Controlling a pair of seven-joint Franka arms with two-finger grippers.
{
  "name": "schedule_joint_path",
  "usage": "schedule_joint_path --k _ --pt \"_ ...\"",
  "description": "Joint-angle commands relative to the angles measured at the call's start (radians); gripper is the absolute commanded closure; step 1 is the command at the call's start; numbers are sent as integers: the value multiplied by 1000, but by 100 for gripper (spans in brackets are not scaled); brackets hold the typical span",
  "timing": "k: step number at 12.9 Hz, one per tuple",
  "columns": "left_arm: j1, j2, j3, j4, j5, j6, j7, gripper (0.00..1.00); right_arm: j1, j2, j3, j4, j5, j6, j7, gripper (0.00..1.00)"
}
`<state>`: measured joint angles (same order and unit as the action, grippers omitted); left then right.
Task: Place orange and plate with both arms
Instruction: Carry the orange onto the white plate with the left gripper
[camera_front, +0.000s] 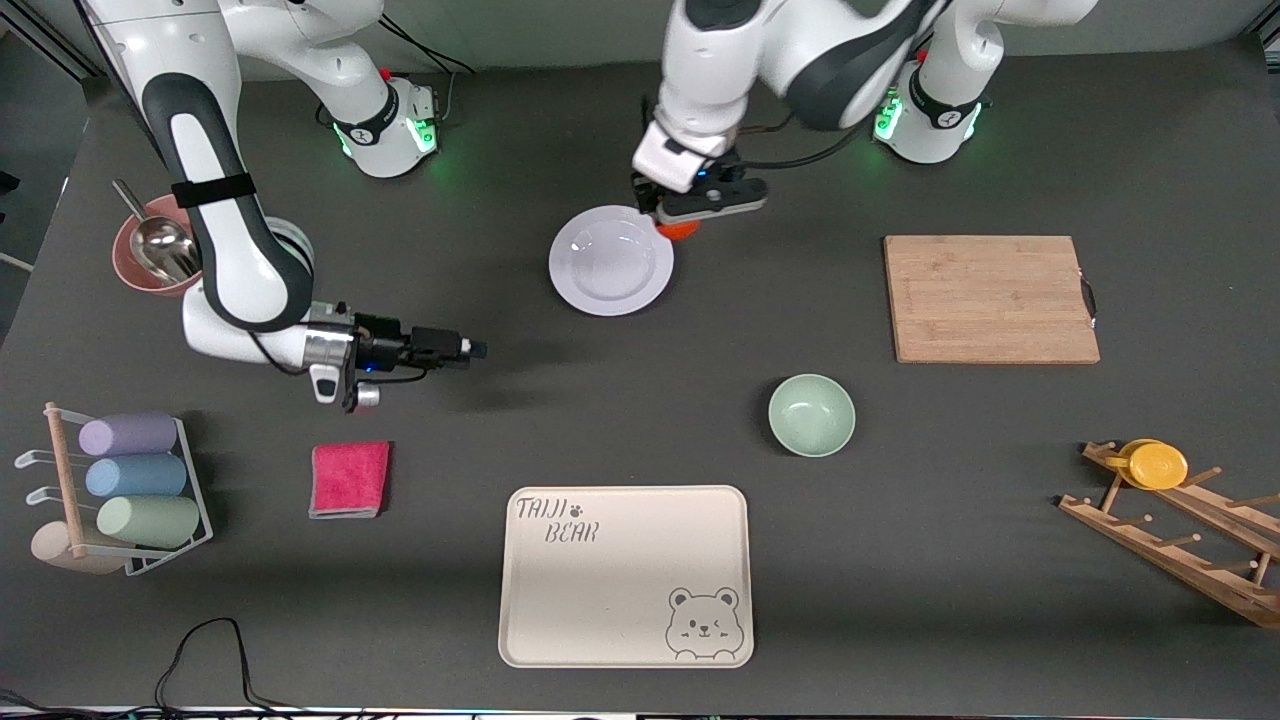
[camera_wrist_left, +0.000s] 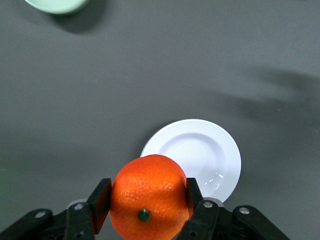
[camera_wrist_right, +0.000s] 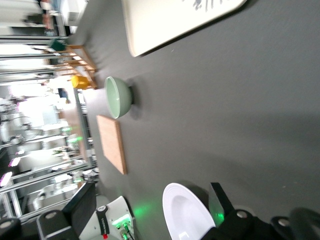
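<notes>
The orange (camera_front: 681, 229) is clamped between the fingers of my left gripper (camera_front: 680, 224), which holds it in the air over the rim of the plate (camera_front: 611, 260) on the side toward the left arm's end. In the left wrist view the orange (camera_wrist_left: 149, 195) fills the shut gripper (camera_wrist_left: 147, 201), with the pale plate (camera_wrist_left: 200, 155) lying empty on the dark table below. My right gripper (camera_front: 474, 350) is tilted downward, well above the table, nearer the front camera than the plate, open and empty. The plate also shows in the right wrist view (camera_wrist_right: 187, 215).
A mint-green bowl (camera_front: 811, 414), a cream bear tray (camera_front: 625, 575), a wooden cutting board (camera_front: 990, 298), a red cloth (camera_front: 349, 479), a pink bowl with a scoop (camera_front: 150, 255), a cup rack (camera_front: 130, 480) and a wooden rack with a yellow cup (camera_front: 1158, 465) stand around.
</notes>
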<state>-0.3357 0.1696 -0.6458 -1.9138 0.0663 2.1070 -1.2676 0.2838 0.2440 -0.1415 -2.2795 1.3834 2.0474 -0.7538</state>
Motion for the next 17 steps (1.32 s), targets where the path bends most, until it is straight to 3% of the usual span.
schedule_joint_path --k 1,3,5,8,14,15,17 --pt "-124 264 8 152 238 -1 -268 100 15 -63 -9 -205 202 30 -281 0" --pt "-157 364 9 180 355 11 -358 100 37 -57 -9 -273 288 28 -367 0" --pt "-186 421 18 179 371 97 -422 100 40 -54 -9 -316 331 31 -404 0" --pt "-223 476 28 179 429 114 -504 100 41 -94 -10 -388 335 31 -444 0" --pt "-299 502 57 180 475 126 -664 97 84 -72 -9 -425 345 31 -496 0" --pt "-304 502 70 179 496 130 -664 1 84 -65 -9 -426 358 31 -518 0" --pt "-307 502 75 180 523 130 -664 0 100 -37 -9 -426 381 30 -545 0"
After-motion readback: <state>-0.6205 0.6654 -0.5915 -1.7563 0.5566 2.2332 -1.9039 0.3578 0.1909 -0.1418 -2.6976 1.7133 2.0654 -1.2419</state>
